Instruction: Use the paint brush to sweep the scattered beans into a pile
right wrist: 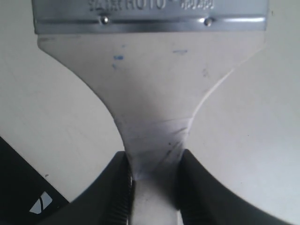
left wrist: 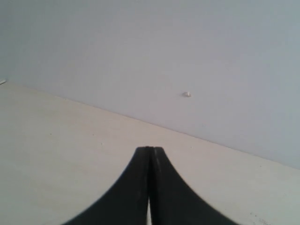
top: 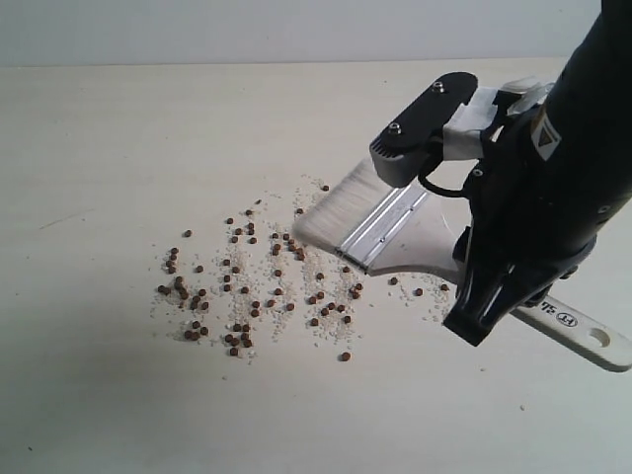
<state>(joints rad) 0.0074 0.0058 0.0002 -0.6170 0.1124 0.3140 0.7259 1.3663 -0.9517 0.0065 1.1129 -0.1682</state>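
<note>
The beans (top: 247,286), small dark reddish-brown pellets mixed with whitish crumbs, lie scattered over the middle-left of the table. The paint brush (top: 380,229) is held slanted to their right, its pale bristles (top: 331,209) raised above the scatter's far right edge. Its cream handle end with a hole (top: 592,339) points toward the front right. My right gripper (top: 462,265) is shut on the handle's narrow neck; in the right wrist view the gripper (right wrist: 154,176) clamps the paint brush (right wrist: 154,93) below the silver band. My left gripper (left wrist: 150,150) is shut and holds nothing. A few beans show in the left wrist view's bottom right corner.
The beige table (top: 118,138) runs back to a pale wall (top: 296,30). A few stray beans (top: 417,290) lie near the brush's neck. The right arm's black body (top: 553,178) hangs over the table's right side. A small white spot (left wrist: 186,94) marks the wall.
</note>
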